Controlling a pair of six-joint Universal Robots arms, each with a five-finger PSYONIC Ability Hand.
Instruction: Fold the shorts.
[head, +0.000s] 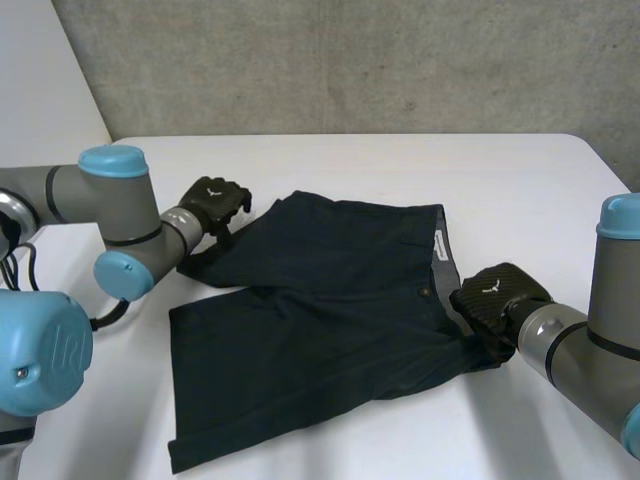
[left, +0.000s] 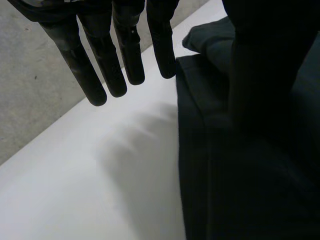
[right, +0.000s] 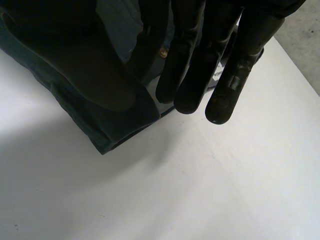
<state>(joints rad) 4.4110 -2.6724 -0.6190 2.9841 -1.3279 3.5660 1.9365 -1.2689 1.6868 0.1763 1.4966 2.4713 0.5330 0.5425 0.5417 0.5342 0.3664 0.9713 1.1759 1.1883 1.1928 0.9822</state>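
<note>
The dark shorts (head: 320, 310) lie spread on the white table (head: 400, 170), waistband toward my right arm and both legs toward my left. My left hand (head: 215, 203) hovers at the far leg's hem. Seen from its wrist, the left hand (left: 127, 50) is open: straight fingers (left: 100, 75) hang over bare table and the thumb (left: 260, 55) stands apart above the shorts (left: 250, 175). My right hand (head: 497, 293) is at the near end of the waistband. There the right hand (right: 200, 65) pinches the waistband corner of the shorts (right: 115, 125) between thumb (right: 75, 65) and fingers.
A grey concrete wall (head: 350, 60) rises behind the table's far edge. My left arm (head: 110, 230) reaches across the table's left side, beside the shorts' legs. Bare table surface (head: 520, 190) lies beyond the waistband.
</note>
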